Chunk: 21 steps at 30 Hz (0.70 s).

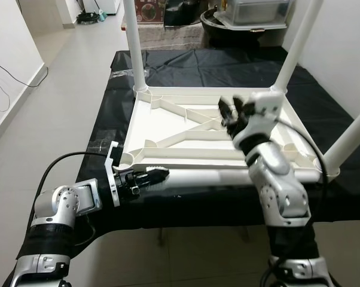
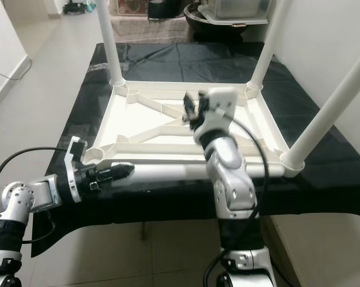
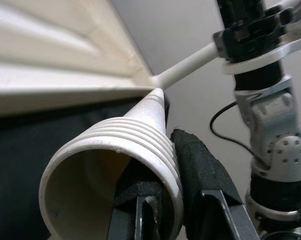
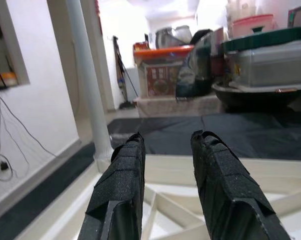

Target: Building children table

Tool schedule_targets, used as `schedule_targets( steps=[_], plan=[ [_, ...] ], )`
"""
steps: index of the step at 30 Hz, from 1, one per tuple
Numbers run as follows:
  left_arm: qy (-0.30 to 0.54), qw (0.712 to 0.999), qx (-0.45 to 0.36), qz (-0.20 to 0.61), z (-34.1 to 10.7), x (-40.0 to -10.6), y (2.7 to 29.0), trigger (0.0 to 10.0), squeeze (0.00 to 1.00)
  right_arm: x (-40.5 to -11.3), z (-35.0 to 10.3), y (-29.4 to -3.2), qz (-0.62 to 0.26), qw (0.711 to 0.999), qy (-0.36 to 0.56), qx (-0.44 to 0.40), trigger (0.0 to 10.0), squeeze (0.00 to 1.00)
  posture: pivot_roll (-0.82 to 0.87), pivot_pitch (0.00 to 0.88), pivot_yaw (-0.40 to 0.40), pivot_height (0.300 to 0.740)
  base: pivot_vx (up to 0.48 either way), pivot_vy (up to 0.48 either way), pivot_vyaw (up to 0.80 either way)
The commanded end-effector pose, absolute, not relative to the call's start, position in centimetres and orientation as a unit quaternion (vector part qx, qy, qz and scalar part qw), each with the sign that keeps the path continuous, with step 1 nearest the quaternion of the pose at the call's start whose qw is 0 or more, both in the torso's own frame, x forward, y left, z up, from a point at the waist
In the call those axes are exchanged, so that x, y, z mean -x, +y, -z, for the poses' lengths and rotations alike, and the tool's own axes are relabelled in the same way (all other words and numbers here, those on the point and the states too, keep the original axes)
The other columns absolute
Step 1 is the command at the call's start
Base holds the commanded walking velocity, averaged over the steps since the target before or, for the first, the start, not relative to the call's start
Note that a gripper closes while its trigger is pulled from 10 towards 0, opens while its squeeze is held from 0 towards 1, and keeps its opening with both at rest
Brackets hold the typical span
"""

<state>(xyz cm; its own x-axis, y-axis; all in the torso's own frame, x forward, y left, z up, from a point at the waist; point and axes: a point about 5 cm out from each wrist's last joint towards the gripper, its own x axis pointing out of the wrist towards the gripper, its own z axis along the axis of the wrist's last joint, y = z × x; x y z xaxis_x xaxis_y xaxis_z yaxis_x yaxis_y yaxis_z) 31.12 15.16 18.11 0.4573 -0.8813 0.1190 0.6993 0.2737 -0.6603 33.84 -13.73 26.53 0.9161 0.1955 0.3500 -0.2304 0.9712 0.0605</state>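
Note:
The white children's table (image 1: 186, 128) lies upside down on a black sheet (image 1: 326, 101). Three legs stand up from it: back left (image 1: 135, 42), back right (image 1: 296, 42) and front right (image 1: 353, 134). A loose white leg (image 1: 216, 177) lies along the front edge. My left gripper (image 1: 156, 176) is shut on that leg's threaded open end (image 3: 135, 145), one finger (image 3: 203, 165) outside the rim and the other inside it. My right gripper (image 1: 232, 110) hovers over the table's ribbed underside, open, with nothing between its fingers (image 4: 120, 185).
Plastic storage boxes and a dark pot (image 1: 252, 15) are stacked behind the table. Tiled floor (image 1: 60, 101) runs along the left side, with a cable by the wall (image 1: 6, 72). A white wall stands close on the right.

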Motion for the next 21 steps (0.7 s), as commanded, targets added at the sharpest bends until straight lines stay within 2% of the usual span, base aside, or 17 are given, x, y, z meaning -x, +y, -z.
schedule_targets(
  steps=[1, 8, 10, 14, 15, 16, 19, 20, 21],
  plan=[
    [0.103, 0.788, 0.339, 0.503, -19.3, -30.9, 15.5, 0.0, 0.00, -34.1, -26.8, -13.7, -0.111, 0.976, -0.177, -0.062, 10.0, 0.00, 0.09, 0.061, -0.032, 0.740, 0.000, 0.000, 0.00],
    [0.043, 0.779, 0.341, 0.525, -21.8, -29.9, 14.5, 0.0, 0.00, -34.8, -29.0, -13.7, -0.119, 0.966, -0.208, -0.094, 10.0, 0.00, 0.09, 0.025, -0.041, 0.740, 0.000, 0.000, 0.00],
    [0.022, 0.787, 0.336, 0.517, -22.2, -29.2, 14.4, 0.0, 0.00, -35.2, -29.8, -14.1, -0.117, 0.959, -0.211, -0.145, 10.0, 0.00, 0.10, 0.000, -0.043, 0.740, 0.000, 0.000, 0.00],
    [0.008, 0.799, 0.330, 0.503, -22.2, -28.7, 14.6, 0.0, 0.00, -35.6, -29.7, -14.3, -0.116, 0.957, -0.201, -0.177, 10.0, 0.00, 0.10, 0.000, -0.048, 0.740, 0.000, 0.000, 0.00],
    [0.002, 0.811, 0.319, 0.490, -22.1, -28.4, 14.8, 0.0, 0.00, -35.8, -29.2, -14.4, -0.119, 0.956, -0.191, -0.190, 10.0, 1.00, 0.10, 0.000, -0.049, 0.740, 0.000, 0.000, 0.00],
    [0.002, 0.811, 0.319, 0.490, -22.1, -28.4, 14.8, 0.0, 0.00, -35.8, -29.2, -14.4, -0.119, 0.956, -0.191, -0.190, 10.0, 1.00, 0.10, 0.000, -0.049, 0.740, 0.000, 0.000, 0.00],
    [-0.004, 0.837, 0.306, 0.454, -21.5, -27.7, 15.6, 0.0, 0.00, -35.9, -29.0, -15.0, -0.122, 0.946, -0.189, -0.232, 10.0, 1.00, 0.11, 0.000, -0.059, 0.740, 0.000, 0.000, 0.00],
    [-0.005, 0.853, 0.299, 0.427, -21.0, -27.6, 16.1, 3.3, 0.00, -36.0, -29.0, -15.2, -0.121, 0.940, -0.188, -0.256, 10.0, 1.00, 0.11, 0.000, -0.058, 0.740, 0.000, 0.000, 0.00],
    [-0.009, 0.870, 0.293, 0.396, -20.6, -27.7, 16.7, 10.0, 0.00, -36.2, -29.0, -15.4, -0.123, 0.936, -0.185, -0.273, 10.0, 1.00, 0.11, 0.000, -0.060, 0.740, 0.000, 0.000, 0.00]
  ],
)
